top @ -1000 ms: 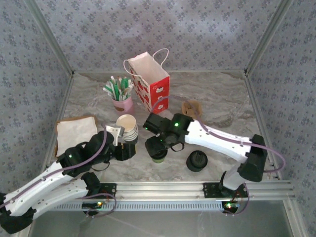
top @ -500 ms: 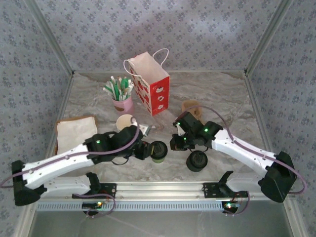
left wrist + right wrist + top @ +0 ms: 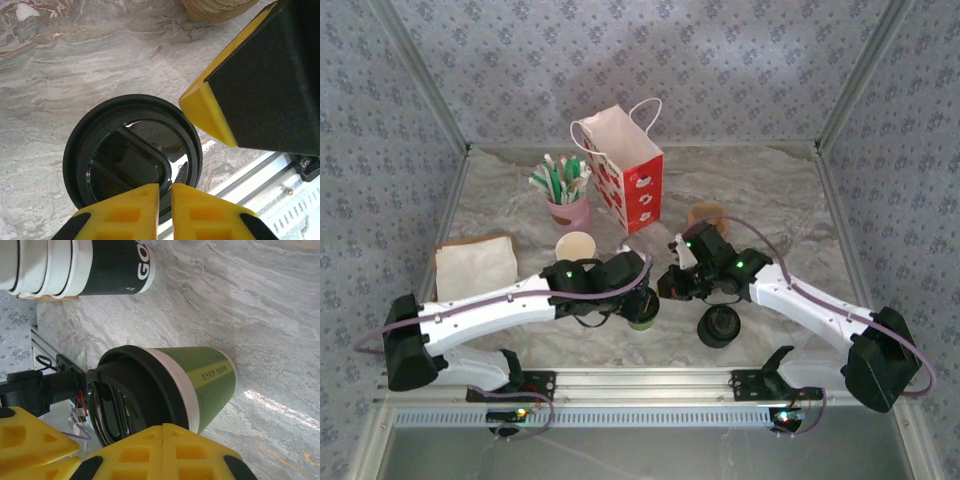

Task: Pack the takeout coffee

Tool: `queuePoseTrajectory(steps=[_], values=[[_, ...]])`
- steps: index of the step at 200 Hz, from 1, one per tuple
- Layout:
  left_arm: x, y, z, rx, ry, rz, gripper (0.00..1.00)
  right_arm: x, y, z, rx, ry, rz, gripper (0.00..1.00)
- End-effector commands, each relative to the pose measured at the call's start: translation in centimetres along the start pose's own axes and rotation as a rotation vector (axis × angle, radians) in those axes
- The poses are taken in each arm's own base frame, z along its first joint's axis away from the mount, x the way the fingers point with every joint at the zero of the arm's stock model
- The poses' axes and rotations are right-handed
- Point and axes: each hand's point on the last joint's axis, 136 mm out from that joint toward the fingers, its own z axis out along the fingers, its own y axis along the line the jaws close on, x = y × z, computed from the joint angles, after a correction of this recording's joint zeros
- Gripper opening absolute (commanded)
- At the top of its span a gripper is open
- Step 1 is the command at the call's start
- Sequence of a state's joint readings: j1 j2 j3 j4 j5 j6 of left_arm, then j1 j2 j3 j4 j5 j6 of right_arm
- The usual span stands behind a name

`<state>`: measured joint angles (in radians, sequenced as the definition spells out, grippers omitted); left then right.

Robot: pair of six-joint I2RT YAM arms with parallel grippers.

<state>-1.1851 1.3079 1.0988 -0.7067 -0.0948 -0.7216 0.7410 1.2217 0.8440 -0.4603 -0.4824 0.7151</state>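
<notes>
Left wrist. Looking straight down on coffee (image 3: 132, 152): black lid seated, cup upright on tabletop (image 3: 75, 60). Left gripper (image 3: 165, 189) at 6 o'clock of the lid, fingers drawn together with only a thin slit between, holding nothing. Overlaps the lid's near rim; cannot tell whether touching. Probably poised above for a top approach, though would need to spread before any grasp. Yellow-tipped black block (image 3: 210, 107) at 2 o'clock, close to the rim; cannot tell whose.

Right wrist. Side-on to the coffee, green wall and lid in plain sight. Right gripper (image 3: 162, 430) closed, fingers pressed together, empty, at about lid height and near the cup's lid, apart from it. Reads as standing by rather than grasping. Cup stack (image 3: 75, 262) at 11 o'clock, apart from the coffee.

Top view. Coffee just toward 6 o'clock from tabletop centre, not yet packed. Left arm reaching in from 9 o'clock, gripper over the cup; right gripper just beside at 2 o'clock of it. Bag (image 3: 625, 170) at 12 o'clock, well apart, standing with mouth open upward, likely to receive the cup. Lids (image 3: 718, 325) at 3 o'clock of the coffee, near.
</notes>
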Motion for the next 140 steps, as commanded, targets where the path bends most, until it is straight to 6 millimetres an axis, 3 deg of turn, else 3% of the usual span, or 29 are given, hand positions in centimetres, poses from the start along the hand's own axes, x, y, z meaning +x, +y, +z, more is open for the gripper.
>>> queuePoseTrajectory(steps=[1, 140], values=[[-0.4, -0.3, -0.1, -0.009, -0.002, 0.023, 0.14, 0.1, 0.3, 0.1, -0.031, 0.011, 0.010, 0.00], [1.4, 2.2, 2.7, -0.032, 0.046, -0.050, 0.11, 1.4, -1.7, 2.2, 0.020, 0.080, 0.056, 0.00]])
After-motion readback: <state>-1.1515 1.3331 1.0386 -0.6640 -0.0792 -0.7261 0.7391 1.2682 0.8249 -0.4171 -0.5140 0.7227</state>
